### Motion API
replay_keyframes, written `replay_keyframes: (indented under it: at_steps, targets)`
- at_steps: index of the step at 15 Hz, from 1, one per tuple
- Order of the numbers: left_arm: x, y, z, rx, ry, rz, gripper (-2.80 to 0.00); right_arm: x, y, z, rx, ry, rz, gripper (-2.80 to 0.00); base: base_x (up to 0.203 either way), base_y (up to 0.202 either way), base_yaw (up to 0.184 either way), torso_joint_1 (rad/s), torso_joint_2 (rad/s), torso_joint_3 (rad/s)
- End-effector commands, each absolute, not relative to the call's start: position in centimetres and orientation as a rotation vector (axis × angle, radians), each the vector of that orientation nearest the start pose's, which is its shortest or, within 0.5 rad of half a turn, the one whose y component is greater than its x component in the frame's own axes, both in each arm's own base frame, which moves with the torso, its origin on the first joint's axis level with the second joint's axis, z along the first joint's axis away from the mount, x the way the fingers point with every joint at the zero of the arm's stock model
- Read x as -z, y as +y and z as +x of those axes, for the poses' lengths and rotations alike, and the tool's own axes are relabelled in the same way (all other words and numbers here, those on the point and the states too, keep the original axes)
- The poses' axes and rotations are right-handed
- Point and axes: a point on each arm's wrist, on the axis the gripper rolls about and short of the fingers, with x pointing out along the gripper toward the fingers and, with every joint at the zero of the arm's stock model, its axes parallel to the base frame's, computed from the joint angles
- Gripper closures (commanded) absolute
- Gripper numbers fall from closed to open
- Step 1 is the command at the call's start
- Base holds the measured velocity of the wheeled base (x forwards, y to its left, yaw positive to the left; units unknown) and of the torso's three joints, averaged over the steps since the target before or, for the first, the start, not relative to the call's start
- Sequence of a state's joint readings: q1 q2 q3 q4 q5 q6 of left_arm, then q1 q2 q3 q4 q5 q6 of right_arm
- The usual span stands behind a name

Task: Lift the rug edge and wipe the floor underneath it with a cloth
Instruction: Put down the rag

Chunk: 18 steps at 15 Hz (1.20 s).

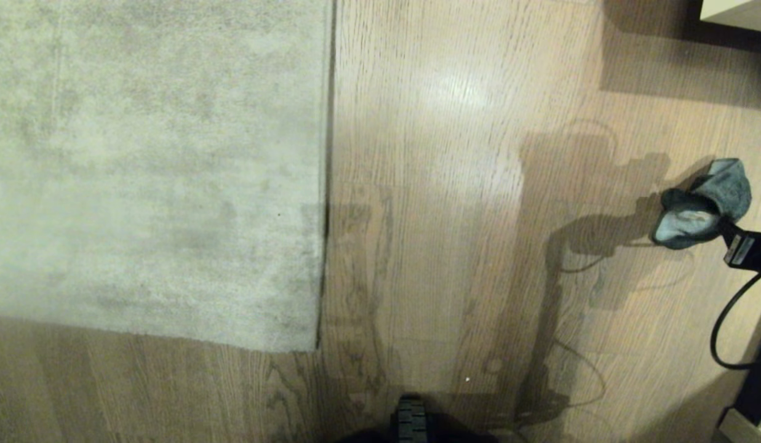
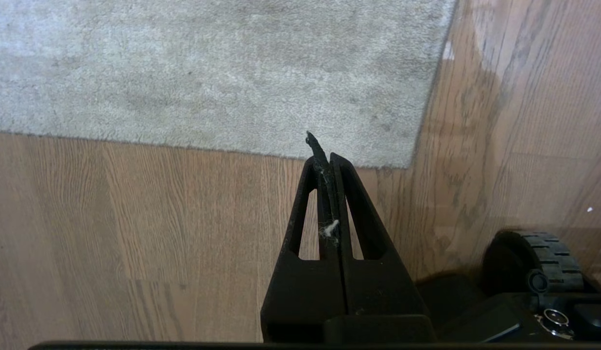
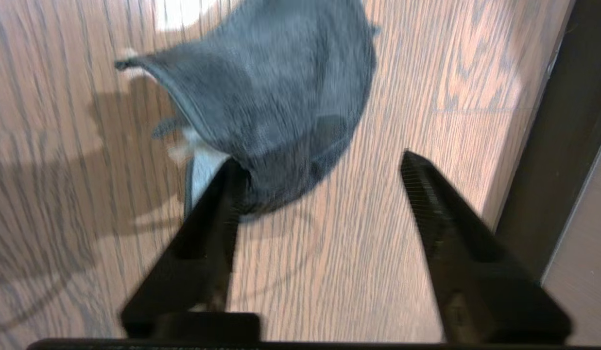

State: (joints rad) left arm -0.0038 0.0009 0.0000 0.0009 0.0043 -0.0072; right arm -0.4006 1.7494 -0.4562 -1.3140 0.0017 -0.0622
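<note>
The pale grey rug (image 1: 152, 172) lies flat on the left, its straight rug edge (image 1: 326, 184) running along the brown wood floor (image 1: 454, 246). The dark grey-teal cloth (image 1: 703, 206) is bunched at the far right, by the tip of my right arm (image 1: 746, 246). In the right wrist view my right gripper (image 3: 320, 160) stands open just above the floor. The cloth (image 3: 281, 107) touches only one fingertip (image 3: 232, 170), and bare planks show between the jaws. My left gripper (image 2: 324, 158) is shut, with only a bit of lint in it, parked over the floor near the rug's corner (image 2: 407, 155).
A dark furniture base (image 1: 755, 381) and a black cable (image 1: 725, 326) sit at the right edge. A pale furniture corner (image 1: 737, 12) is at the top right. My base wheel (image 1: 412, 421) shows at the bottom centre. Open floor lies between rug and cloth.
</note>
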Motion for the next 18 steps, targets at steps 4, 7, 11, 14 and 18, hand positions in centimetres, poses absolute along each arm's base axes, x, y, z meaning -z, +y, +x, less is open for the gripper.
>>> replay_keyframes:
  at_steps: [4, 7, 11, 14, 18]
  targets:
    - [-7.6, 0.0, -2.3, -0.002, 0.002, -0.008, 0.00, -13.9, -10.6, 24.7, 0.401, 0.043, -0.076, -2.80, 0.000, 0.000, 0.000, 0.000, 0.00, 0.000]
    - [-7.5, 0.0, -2.3, -0.001, 0.003, -0.008, 0.00, -13.5, -10.4, 24.3, 0.396, 0.063, -0.082, -2.80, 0.000, 0.000, 0.000, 0.000, 0.00, 0.000]
    - [-7.6, 0.0, -2.3, 0.000, 0.002, -0.008, 0.00, -13.7, -9.8, 23.4, 0.305, 0.065, -0.091, -2.80, 0.000, 0.000, 0.000, 0.000, 0.00, 0.000]
    - [-7.5, 0.0, -2.3, 0.000, 0.003, -0.008, 0.00, -13.9, -9.3, 22.6, 0.267, 0.060, -0.092, -2.80, 0.000, 0.000, 0.000, 0.000, 0.00, 0.000]
    - [-7.6, 0.0, -2.3, 0.000, 0.002, -0.008, 0.00, -13.4, -8.6, 21.1, 0.228, 0.080, -0.085, -2.80, 0.000, 0.000, 0.000, 0.000, 0.00, 0.000]
